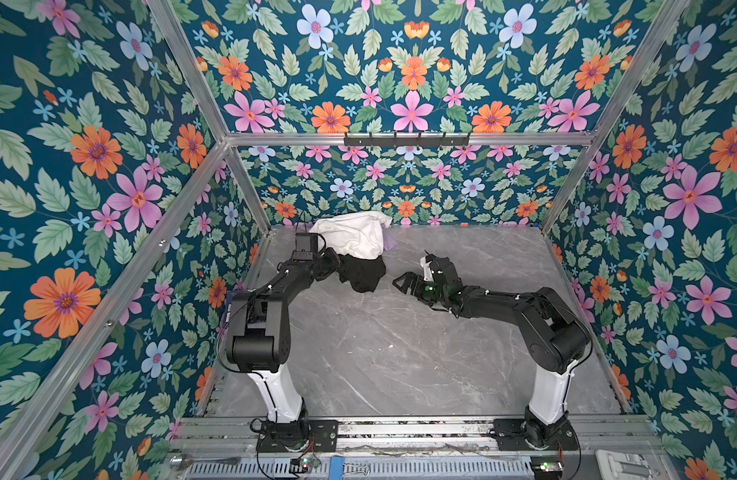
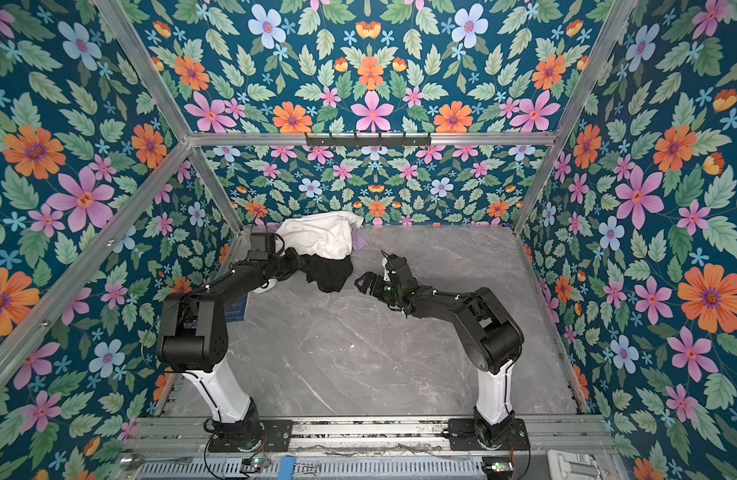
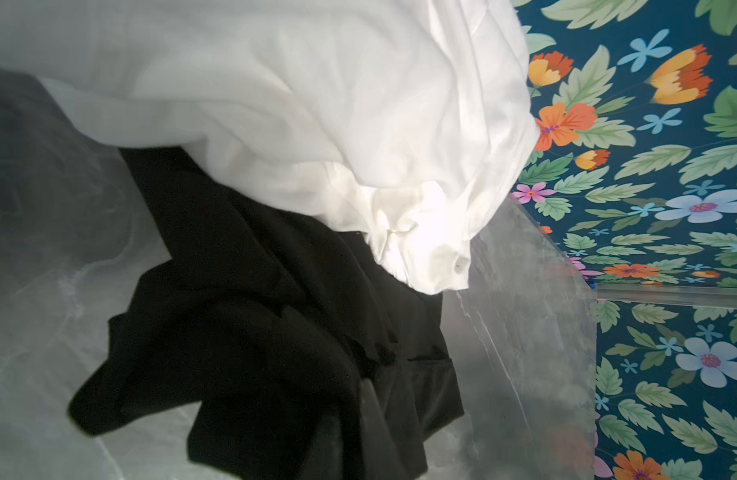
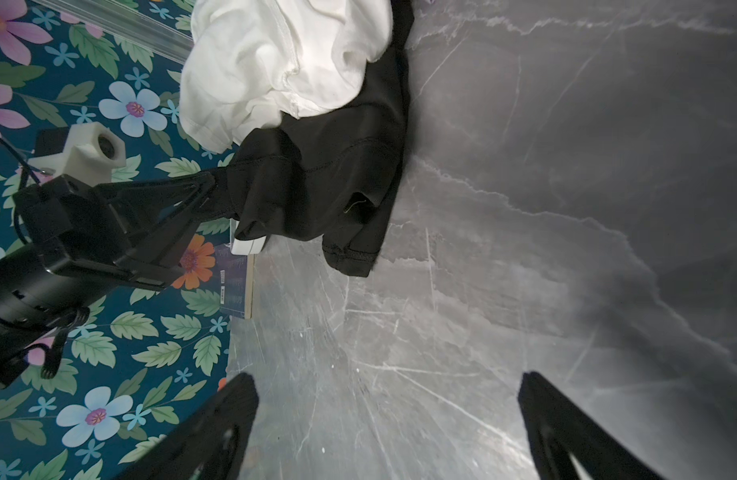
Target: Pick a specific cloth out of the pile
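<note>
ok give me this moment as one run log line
left gripper: shut on black cloth | right gripper: open, empty | black cloth: partly under white garment | status: not yet pulled free

At the back of the grey table (image 1: 400,361) sits the pile (image 1: 358,249): a white garment (image 1: 352,232) on top, a lavender garment (image 1: 389,243) peeking out at its right, the black cloth (image 1: 364,276) spilling forward from beneath. The left gripper (image 1: 337,266) is closed at the cloth's left edge. The right gripper (image 1: 404,284) gapes wide just right of the cloth, not touching it.
</note>
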You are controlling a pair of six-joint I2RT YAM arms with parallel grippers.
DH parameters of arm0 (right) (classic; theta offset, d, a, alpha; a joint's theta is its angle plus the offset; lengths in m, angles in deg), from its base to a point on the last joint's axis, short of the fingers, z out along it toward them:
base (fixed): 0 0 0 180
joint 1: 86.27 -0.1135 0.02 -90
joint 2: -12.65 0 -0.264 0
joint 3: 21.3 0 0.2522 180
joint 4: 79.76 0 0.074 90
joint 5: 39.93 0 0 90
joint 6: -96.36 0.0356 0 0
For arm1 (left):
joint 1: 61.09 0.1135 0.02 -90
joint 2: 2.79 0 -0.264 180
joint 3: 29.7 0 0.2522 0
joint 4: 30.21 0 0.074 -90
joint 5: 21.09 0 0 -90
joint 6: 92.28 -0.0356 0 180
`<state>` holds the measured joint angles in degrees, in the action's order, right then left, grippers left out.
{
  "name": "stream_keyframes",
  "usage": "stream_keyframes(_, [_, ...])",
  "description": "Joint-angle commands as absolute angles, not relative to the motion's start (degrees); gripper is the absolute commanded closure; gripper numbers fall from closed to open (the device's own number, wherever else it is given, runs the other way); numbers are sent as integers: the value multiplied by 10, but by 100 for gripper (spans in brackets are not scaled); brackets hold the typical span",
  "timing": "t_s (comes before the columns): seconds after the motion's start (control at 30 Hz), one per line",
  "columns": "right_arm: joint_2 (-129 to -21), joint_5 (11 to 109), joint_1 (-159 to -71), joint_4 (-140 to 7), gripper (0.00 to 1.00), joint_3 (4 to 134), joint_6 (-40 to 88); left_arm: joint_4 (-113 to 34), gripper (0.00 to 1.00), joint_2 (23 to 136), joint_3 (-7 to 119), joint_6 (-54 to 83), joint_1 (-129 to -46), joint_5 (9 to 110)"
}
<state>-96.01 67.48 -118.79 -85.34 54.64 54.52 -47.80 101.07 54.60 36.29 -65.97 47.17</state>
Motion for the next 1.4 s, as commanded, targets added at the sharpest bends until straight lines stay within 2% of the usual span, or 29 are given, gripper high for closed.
stream_keyframes(0.0, [-952, 666, -1189, -849, 1, 544, 538, -479, 91, 1002, 551, 364, -662, 459])
stream_keyframes(0.87, [-965, 661, -1204, -854, 1, 570, 564, -500, 92, 933, 592, 379, -678, 439])
stream_keyframes(1.37, [-1073, 705, -1205, -923, 2, 658, 712, -486, 93, 927, 549, 379, -678, 436])
